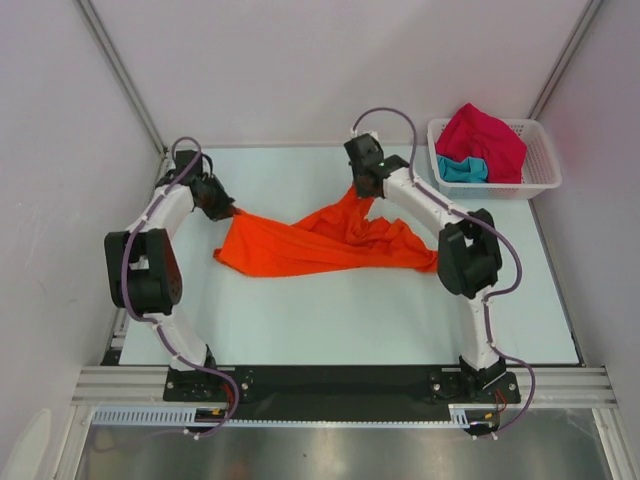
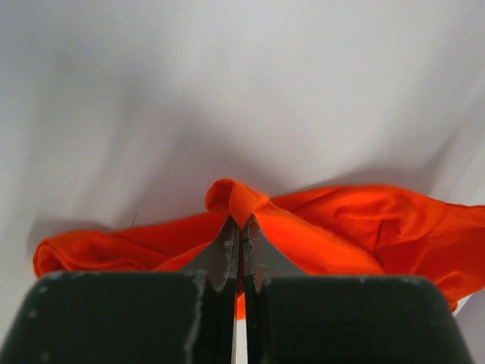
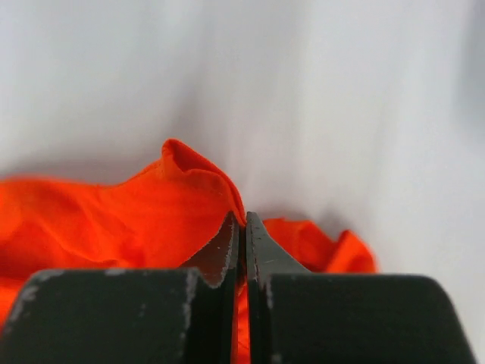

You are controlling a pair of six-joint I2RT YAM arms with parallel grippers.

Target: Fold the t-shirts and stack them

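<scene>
The bright orange t-shirt [image 1: 320, 242] lies crumpled across the middle of the table, stretched between my two grippers. My left gripper [image 1: 228, 210] is shut on its left corner; in the left wrist view the cloth [image 2: 318, 227] bunches above the closed gripper [image 2: 240, 221]. My right gripper [image 1: 362, 190] is shut on a raised upper edge of the shirt; in the right wrist view the orange cloth [image 3: 129, 216] sits pinched at the gripper [image 3: 242, 218]. A crimson-pink t-shirt [image 1: 482, 137] and a teal t-shirt [image 1: 462, 168] lie in the basket.
The white lattice basket [image 1: 538, 178] stands at the back right of the pale table [image 1: 350, 320]. White walls enclose the back and both sides. A metal rail [image 1: 340, 385] runs along the near edge by the arm bases.
</scene>
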